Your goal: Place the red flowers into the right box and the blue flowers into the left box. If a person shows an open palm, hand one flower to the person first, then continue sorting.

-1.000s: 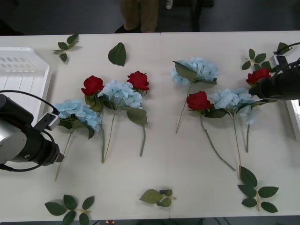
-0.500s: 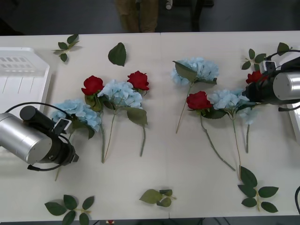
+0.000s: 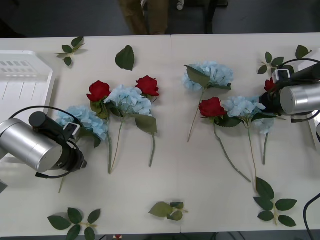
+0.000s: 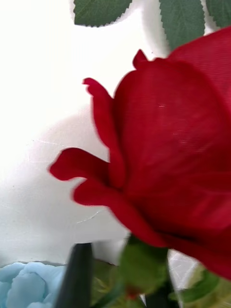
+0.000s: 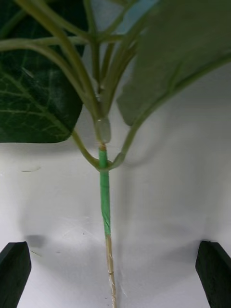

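My left gripper [image 3: 71,156] is open low over the table, its black fingers [image 5: 14,269] on either side of the green stem [image 5: 104,192] of the leftmost blue flower [image 3: 82,120]. My right gripper [image 3: 270,98] is closing on the stem just under a red flower [image 4: 168,159] at the table's right end, next to a blue flower [image 3: 245,106]. More red flowers [image 3: 98,91] [image 3: 147,86] [image 3: 212,107] and blue flowers [image 3: 129,100] [image 3: 210,74] lie across the middle. The left box [image 3: 20,65] stands at the far left. A sliver of the right box [image 3: 318,134] shows at the right edge.
Loose green leaf sprigs lie at the far left [image 3: 71,48], the far middle [image 3: 125,57], the far right [image 3: 274,62], the near left [image 3: 75,220], the near middle [image 3: 169,210] and the near right [image 3: 272,202]. A person's legs [image 3: 145,15] stand behind the far edge.
My left arm has swung in over the leftmost blue flower's stem. My right arm has turned and closed in on the red flower, which has shifted slightly nearer.
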